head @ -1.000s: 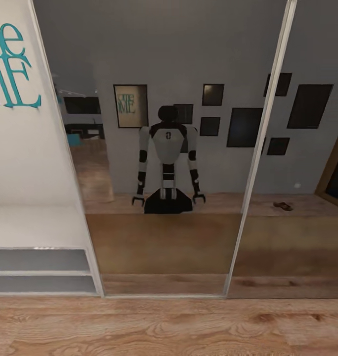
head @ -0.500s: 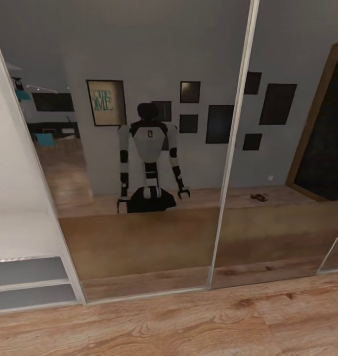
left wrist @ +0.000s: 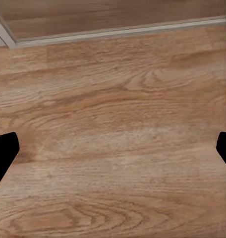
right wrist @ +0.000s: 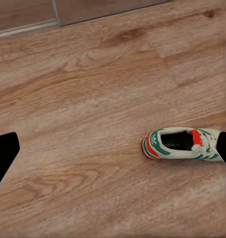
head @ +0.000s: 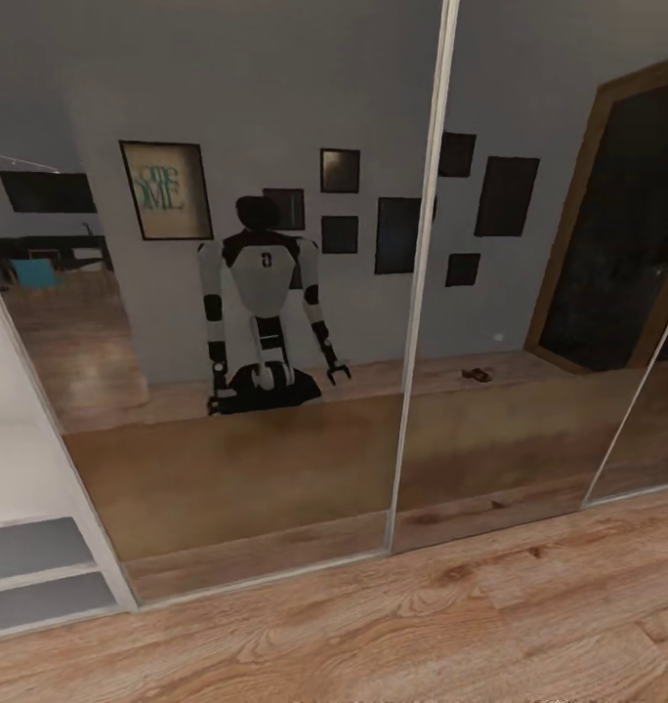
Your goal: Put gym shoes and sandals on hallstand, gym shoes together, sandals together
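Head view: I'm facing the mirrored sliding doors of the wardrobe (head: 275, 322), with the wood plank floor (head: 393, 635) running along below them. My own reflection (head: 261, 312) stands in the left mirror panel, both arms hanging down at my sides. Off at the left edge sits a bit of the grey shoe rack (head: 36, 576), two open shelf levels showing, nothing on the part I can see. In the right mirror panel a small brown sandal (head: 479, 374) shows as a reflection, lying on the floor near a dark doorway (head: 617, 225) with a wooden frame; several dark picture frames (head: 397, 234) hang on the reflected wall. Left wrist view: my left gripper (left wrist: 113, 156) is spread wide, its two dark fingertips (left wrist: 3, 153) at opposite edges of the frame, nothing between them but bare plank floor; the metal door track (left wrist: 123, 30) crosses at the far side. Right wrist view: my right gripper (right wrist: 113, 156) is also spread wide and holds nothing. One gym shoe (right wrist: 180, 144), white with green stripes and red-orange patches, lies on its sole on the floor, just beside one fingertip but not touching it as far as I can tell, well off from the other.
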Controlling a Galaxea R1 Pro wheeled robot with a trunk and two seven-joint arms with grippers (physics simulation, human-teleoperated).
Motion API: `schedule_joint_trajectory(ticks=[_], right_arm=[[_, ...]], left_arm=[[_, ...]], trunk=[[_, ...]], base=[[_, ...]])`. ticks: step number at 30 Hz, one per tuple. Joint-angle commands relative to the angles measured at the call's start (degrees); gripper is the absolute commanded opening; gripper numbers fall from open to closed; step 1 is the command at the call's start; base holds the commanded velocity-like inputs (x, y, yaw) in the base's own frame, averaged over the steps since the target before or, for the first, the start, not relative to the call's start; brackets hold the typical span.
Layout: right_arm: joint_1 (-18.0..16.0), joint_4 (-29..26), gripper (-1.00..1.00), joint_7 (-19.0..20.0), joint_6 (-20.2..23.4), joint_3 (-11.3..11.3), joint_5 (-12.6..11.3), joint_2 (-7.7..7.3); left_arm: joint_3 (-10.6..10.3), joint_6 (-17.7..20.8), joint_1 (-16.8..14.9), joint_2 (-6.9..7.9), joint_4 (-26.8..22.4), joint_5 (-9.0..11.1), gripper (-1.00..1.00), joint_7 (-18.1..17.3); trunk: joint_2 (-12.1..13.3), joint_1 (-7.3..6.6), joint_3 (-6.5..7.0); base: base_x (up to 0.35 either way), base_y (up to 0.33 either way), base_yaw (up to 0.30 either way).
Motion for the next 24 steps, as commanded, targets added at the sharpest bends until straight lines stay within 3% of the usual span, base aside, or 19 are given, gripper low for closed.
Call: schedule_joint_trajectory(ticks=[1, 21, 24], right_arm=[[-0.05, 0.05, 1.0, -0.03, -0.19, -0.04, -0.03, 0.02], [-0.05, -0.1, 1.0, -0.03, -0.27, -0.09, -0.05, -0.02], [-0.05, -0.13, 1.0, -0.03, -0.27, -1.12, -0.05, 0.03]], left_arm=[[-0.05, -0.16, -0.02, 0.0, 0.03, 0.45, 1.0, -0.08], [-0.05, -0.16, -0.08, 0.0, 0.03, 0.45, 1.0, -0.07], [-0.05, -0.16, -0.08, 0.05, 0.03, 0.45, 1.0, -0.03]], trunk=[[-0.44, 0.22, -0.31], [-8.46, 4.61, -5.31], [-9.67, 5.27, -6.06]], base=[[0.0, 0.0, -0.208], [0.0, 0.0, -0.208], [0.0, 0.0, -0.208]])
